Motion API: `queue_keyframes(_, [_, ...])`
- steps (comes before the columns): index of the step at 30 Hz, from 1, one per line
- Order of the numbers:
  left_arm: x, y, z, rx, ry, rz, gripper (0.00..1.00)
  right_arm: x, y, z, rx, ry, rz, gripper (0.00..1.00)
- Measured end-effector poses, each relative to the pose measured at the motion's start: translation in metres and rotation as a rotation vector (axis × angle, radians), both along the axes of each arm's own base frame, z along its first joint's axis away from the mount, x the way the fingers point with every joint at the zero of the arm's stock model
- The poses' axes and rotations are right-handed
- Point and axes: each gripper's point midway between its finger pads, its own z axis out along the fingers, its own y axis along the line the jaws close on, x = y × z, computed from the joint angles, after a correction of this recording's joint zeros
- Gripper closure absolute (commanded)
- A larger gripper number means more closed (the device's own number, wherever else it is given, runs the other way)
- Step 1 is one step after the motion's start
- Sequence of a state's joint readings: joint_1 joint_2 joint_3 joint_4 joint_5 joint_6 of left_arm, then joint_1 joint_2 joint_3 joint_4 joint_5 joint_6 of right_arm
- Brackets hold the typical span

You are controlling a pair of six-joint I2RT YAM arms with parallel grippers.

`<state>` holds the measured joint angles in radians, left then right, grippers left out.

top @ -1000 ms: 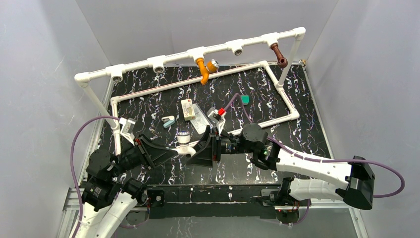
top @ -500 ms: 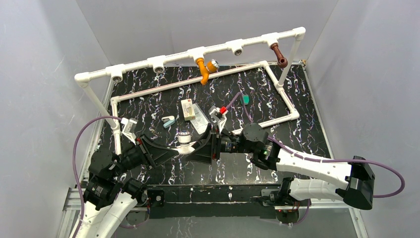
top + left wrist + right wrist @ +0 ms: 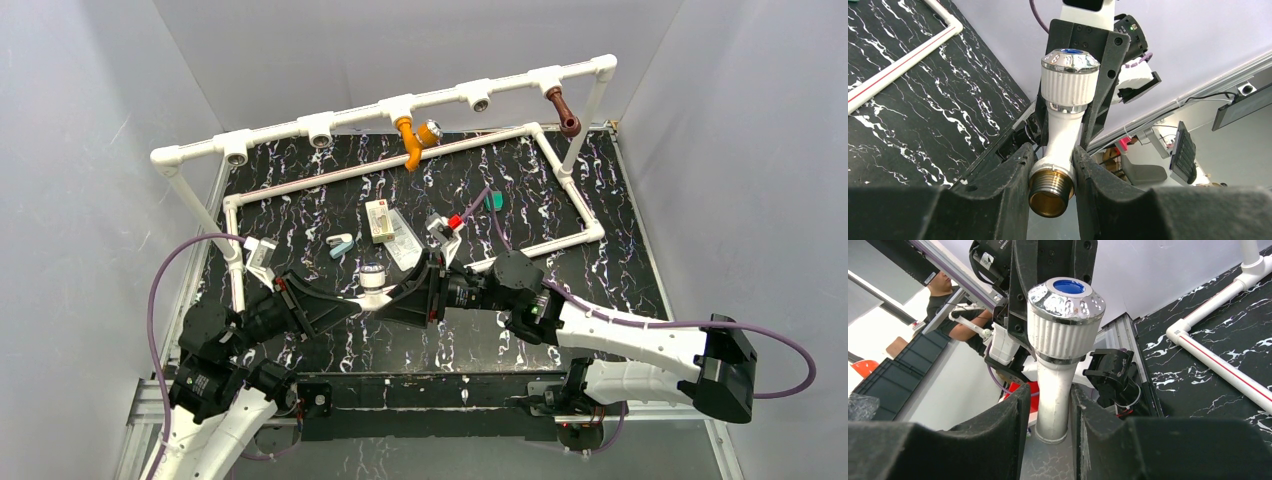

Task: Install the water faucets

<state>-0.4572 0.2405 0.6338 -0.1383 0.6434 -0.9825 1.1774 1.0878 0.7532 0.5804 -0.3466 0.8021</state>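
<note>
Your left claw (image 3: 1052, 161) grips the white faucet (image 3: 1068, 87) by its brass end; right claw (image 3: 1049, 396) flanks the spout, perhaps touching.

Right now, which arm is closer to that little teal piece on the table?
The right. The right arm has its wrist just on the near side of the teal piece; the left arm is well off to its left. Both jaws meet at the white faucet.

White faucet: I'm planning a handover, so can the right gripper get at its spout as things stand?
Probably yes. The left gripper clamps only the brass threaded end of the white faucet, which leaves the spout tube bare. The right gripper has its fingers flanking that tube just below the knob.
</note>
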Motion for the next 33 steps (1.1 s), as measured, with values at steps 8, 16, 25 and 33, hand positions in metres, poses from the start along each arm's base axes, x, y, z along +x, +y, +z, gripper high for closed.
queue_keyframes(8, [0.0,0.0,0.0,0.0,-0.001,-0.001,1.0,0.004,0.0,-0.004,0.005,0.027,-0.021,0.99])
queue_keyframes(16, [0.001,0.0,-0.001,0.001,0.001,0.0,0.86,0.006,-0.001,-0.005,0.017,0.033,-0.036,0.99])
queue_keyframes(25, [0.006,0.003,-0.006,0.03,0.016,0.039,0.3,0.007,-0.011,-0.001,0.036,0.008,-0.067,0.99])
queue_keyframes(33, [0.018,0.009,0.014,0.125,-0.023,0.11,0.25,0.012,-0.037,0.016,0.053,-0.072,-0.157,0.99])
